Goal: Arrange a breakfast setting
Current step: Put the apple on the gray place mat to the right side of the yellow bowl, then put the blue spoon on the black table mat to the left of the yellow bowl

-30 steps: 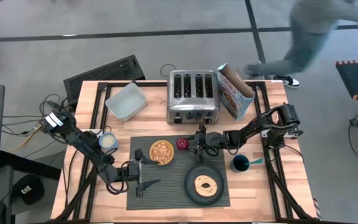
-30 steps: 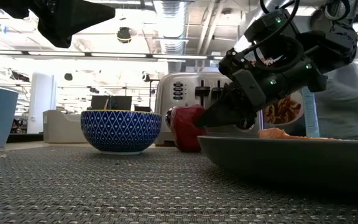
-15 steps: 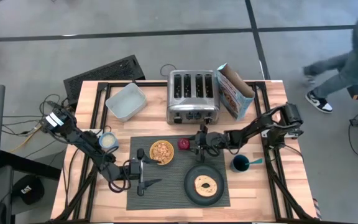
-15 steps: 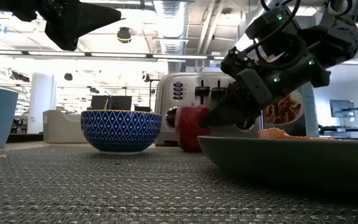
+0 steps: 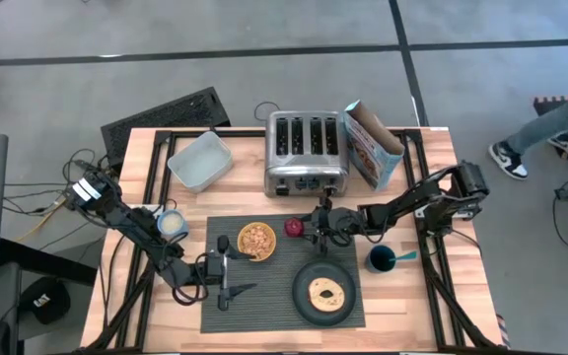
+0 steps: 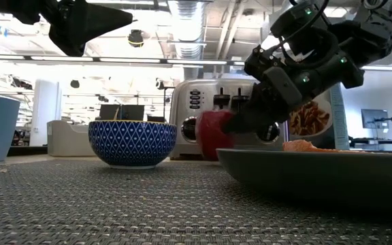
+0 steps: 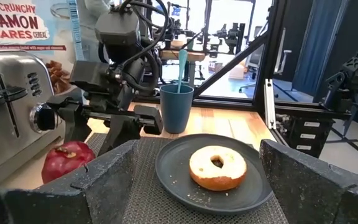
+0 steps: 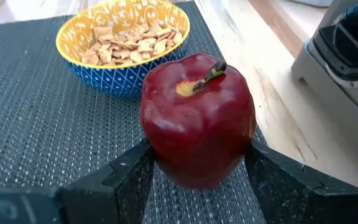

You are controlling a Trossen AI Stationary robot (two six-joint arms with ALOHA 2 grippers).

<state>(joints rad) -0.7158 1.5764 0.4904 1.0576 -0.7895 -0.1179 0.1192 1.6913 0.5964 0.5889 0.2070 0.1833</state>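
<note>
Right now, nearest the front edge of the placemat (image 5: 282, 271), you are looking at the dark round plate (image 5: 324, 292) carrying the bagel (image 5: 324, 291) at the front right corner, while your left gripper (image 5: 222, 276) is hanging with its fingers spread wide and empty over the front left part of the mat. Farther back, the small yellow bowl (image 5: 256, 242) is sitting on the rear left part of the mat, and the small red fruit (image 8: 197, 120) is standing just beside it at the mat's rear edge, stem up. Your right gripper (image 5: 309, 229) is reaching in from the table's right side, and its fingers are sitting one on each flank of the fruit, apparently clamped on it, so the fruit is lying straight ahead of the pincer, with the bowl beyond it on the same line. That arm is clearly the nearer one. Off the mat towards the right edge, the dark blue cup (image 5: 380, 259) is holding the blue-handled spoon (image 5: 400, 256). Behind everything, the chrome toaster (image 5: 307, 152) is standing near the table's rear edge.
</note>
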